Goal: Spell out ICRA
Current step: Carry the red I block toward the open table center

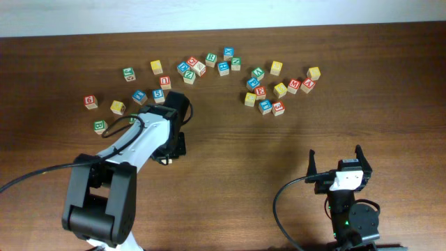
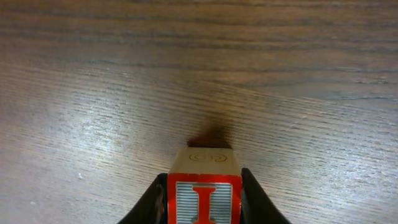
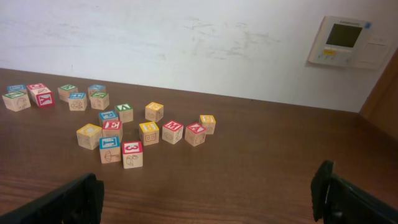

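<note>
The wooden I cube [image 2: 204,194], a red I on a red-framed face, sits between the black fingers of my left gripper [image 2: 204,179], which press against both its sides just above the bare table. From overhead the left gripper [image 1: 168,152] points down at mid-table and hides the cube. A red-lettered A cube [image 1: 307,86] lies in the right cluster, also visible as cube A [image 3: 195,133]. The C and R cubes are too small to pick out among the scattered cubes. My right gripper [image 1: 337,160] is wide open over the near right table, and the right gripper [image 3: 211,199] holds nothing.
Several letter and digit cubes lie along the far side: a left group [image 1: 139,96], a middle group [image 1: 209,64] and a right group [image 1: 275,89]. A red 3 cube [image 3: 132,154] is the nearest one to the right gripper. A wall panel [image 3: 344,40] hangs behind.
</note>
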Controlling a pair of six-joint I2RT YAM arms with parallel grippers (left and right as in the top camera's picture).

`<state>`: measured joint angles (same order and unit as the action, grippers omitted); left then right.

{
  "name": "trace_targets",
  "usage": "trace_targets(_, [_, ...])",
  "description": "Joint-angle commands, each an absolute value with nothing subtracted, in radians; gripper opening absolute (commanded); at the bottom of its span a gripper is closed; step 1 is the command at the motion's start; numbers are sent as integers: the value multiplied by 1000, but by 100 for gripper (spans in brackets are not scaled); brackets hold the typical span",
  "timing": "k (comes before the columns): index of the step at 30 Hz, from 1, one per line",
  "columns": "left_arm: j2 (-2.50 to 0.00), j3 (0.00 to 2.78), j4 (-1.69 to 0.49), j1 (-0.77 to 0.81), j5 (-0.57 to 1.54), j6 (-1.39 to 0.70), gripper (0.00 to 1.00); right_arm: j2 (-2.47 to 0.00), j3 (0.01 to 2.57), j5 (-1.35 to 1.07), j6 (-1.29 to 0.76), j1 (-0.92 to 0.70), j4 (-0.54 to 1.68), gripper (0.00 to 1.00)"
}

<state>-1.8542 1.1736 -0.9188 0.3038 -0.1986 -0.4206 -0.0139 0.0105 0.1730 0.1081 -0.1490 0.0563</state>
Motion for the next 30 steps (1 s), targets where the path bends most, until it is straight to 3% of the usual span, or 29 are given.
trace_targets(1, [-1839,1146,-912,306,-199,-426,33,-6,6,168,103,-143,65,98])
trace_targets(3, [-1839,1146,-911,306,-199,-426,47,-6,6,168,103,-143,65,98])
trace_targets(5, [-1839,1146,-911,306,-199,-426,52,-6,6,168,103,-143,65,98])
trace_targets(10, [-1839,1146,-890,306,-199,-387,46,-6,6,168,103,-143,65,98])
trace_targets(15, [-1839,1146,-895,306,-195,-365,27,-6,6,168,103,-143,65,98])
trace_targets(25, [-1839,1146,-910,306,-134,-290,27,-6,6,168,103,-143,65,98])
trace_targets(30, [-1839,1146,-910,306,-134,-290,31,-6,6,168,103,-143,65,98])
